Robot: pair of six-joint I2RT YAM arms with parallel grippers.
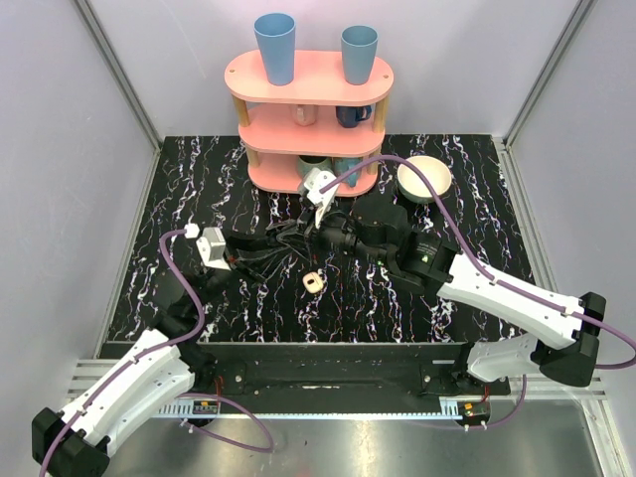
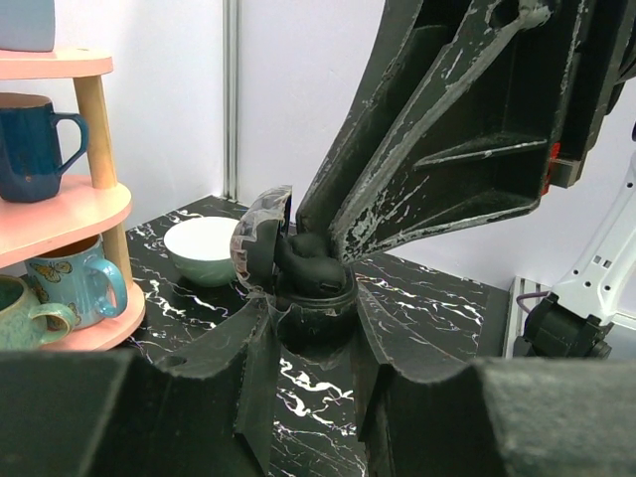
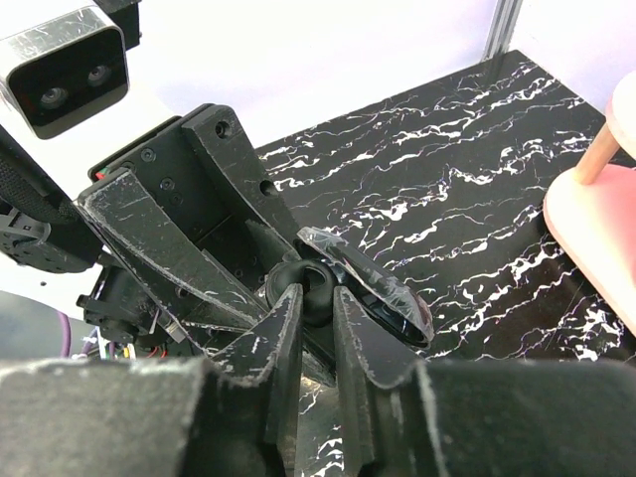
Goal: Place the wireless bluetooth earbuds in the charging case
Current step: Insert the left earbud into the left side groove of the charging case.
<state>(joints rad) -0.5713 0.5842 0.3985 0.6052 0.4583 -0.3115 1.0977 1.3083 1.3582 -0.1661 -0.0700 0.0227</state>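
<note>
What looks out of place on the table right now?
A cream-white piece lies unattended on the table, while the left gripper and right gripper meet on the black charging case with a glossy lid. No earbuds visible.

The table is black, marbled with thin white veins. The small piece on the table is cream-white with tan hollows. The shelf is salmon pink on pale wooden posts, with two sky-blue cups on top. Lower down are a navy mug, a light-blue mug with a coloured print (too blurred to make out) and a grey-green mug. The bowl is cream. The left arm and right arm are white with black joints, and their cables are purple. The left gripper and right gripper are black, scuffed grey-white. The charging case is also black, with a clear glossy flap. The walls are pale lilac
</note>
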